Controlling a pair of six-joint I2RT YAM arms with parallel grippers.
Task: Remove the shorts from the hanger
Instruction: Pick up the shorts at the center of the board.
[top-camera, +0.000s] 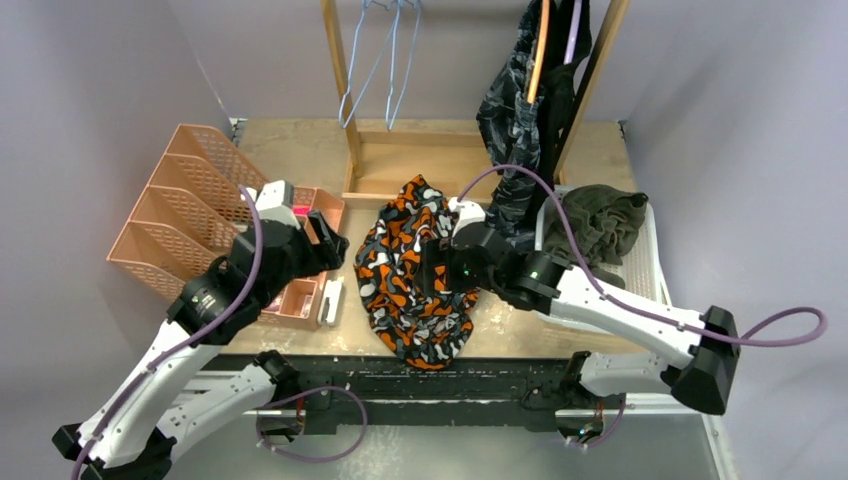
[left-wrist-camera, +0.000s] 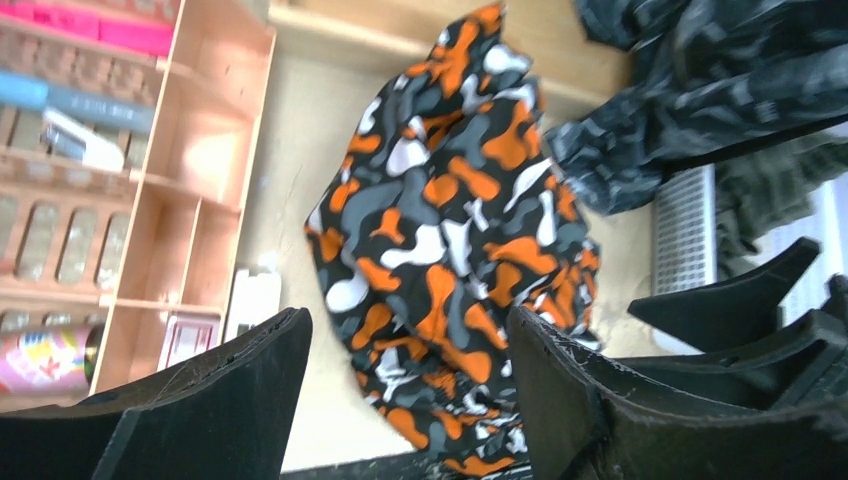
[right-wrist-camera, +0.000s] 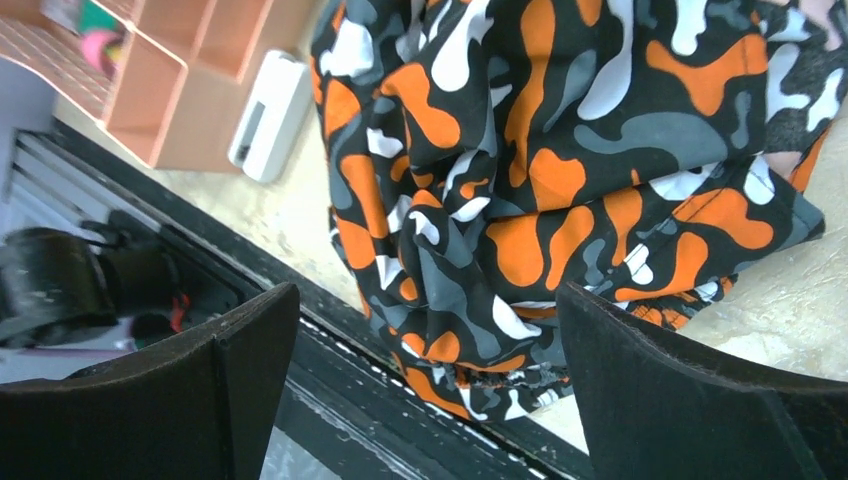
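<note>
Rightward, olive shorts (top-camera: 600, 222) in white basket (top-camera: 648, 262).

White on the long parts of the left arm (top-camera: 150, 375) and the right arm (top-camera: 620, 305), black at the joints and bases. Along each, a thin purple cable (top-camera: 790, 320) in loops. Black with a white part on top at the left tool (top-camera: 325, 240) and the right tool (top-camera: 432, 268). Small green light (top-camera: 303, 208) by the left one, tiny green lights (top-camera: 534, 272) by the right. Wide, flat, dark fingers (right-wrist-camera: 700, 390) with rough, scuffed edges.
</note>
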